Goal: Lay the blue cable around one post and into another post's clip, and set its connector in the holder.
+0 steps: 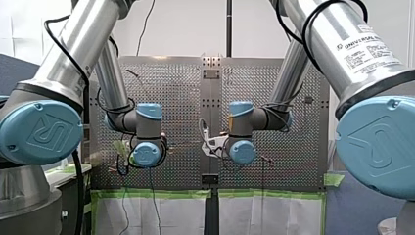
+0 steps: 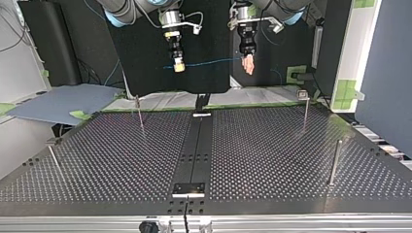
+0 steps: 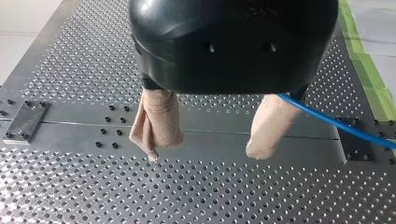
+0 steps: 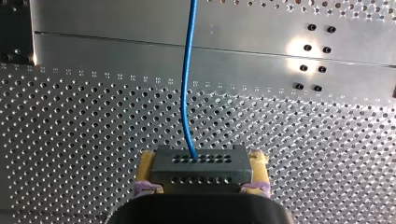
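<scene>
our right tool point(image 2: 179, 67) is clamped on the connector point(image 4: 198, 168). in the right wrist view its yellow pads press the 2 short sides of the dark grey block, which shows 2 rows of small holes. the blue cable point(image 4: 187, 93) leaves the block at the upper row & runs straight ahead over the table point(image 2: 272, 160).

in the top view the cable is strung almost level from our right tool, at the view's left, across to our left tool point(image 3: 204, 155), at the view's right. both tools hang high over the table's far edge, near each other.

our left tool is wide. in the left wrist view its 2 beige-padded fingers point(image 3: 156, 123) stand apart w/ nothing between them. the cable comes out from behind 1 finger, on its outer side, & trails off sideways. we can't tell if it touches that pad.

4 thin posts point(image 2: 335, 162) stand on the table, well apart. the far-right post point(image 2: 305, 109) in the top view carries a small block on top. the cable hangs in the air, well apart from all 4.
</scene>
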